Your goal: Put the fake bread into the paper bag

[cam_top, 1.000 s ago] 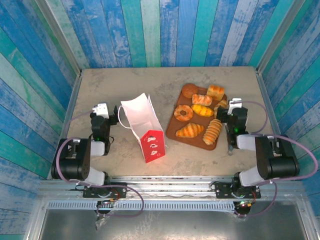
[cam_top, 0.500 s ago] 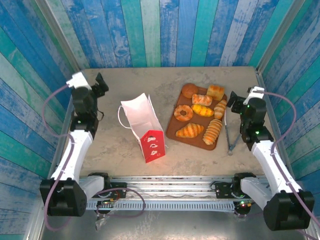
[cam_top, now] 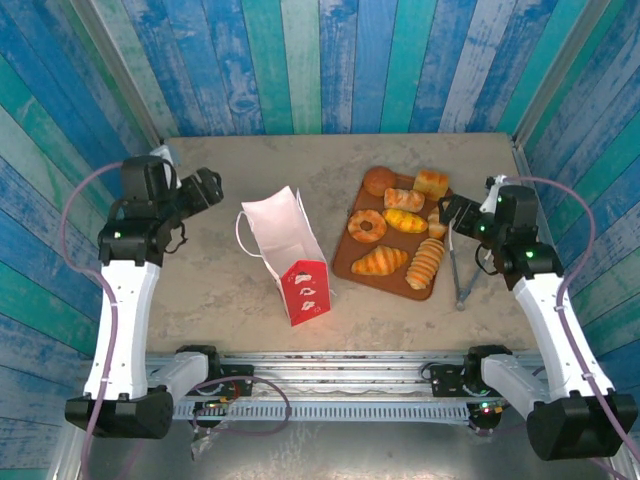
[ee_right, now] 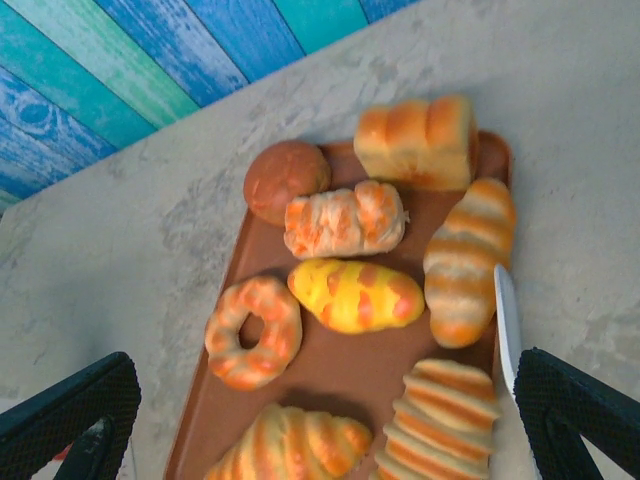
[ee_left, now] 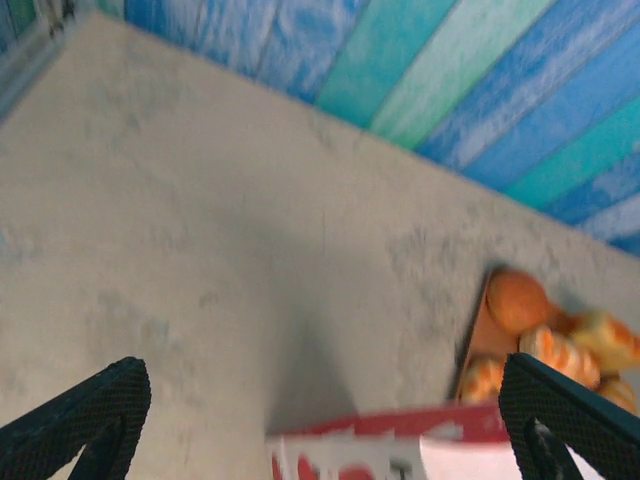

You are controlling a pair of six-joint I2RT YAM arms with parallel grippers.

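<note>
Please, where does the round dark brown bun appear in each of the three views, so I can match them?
Top external: the round dark brown bun is right of centre, upper half, on the flat brown tray's far left corner.
Left wrist: low at the right, on the tray's upper end.
Right wrist: upper middle, on the tray's top left corner.
Shared landmark: the tray.

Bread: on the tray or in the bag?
On the tray: fake bread pieces lie on it, right of the paper bag. Bag interior: cannot tell.
</note>
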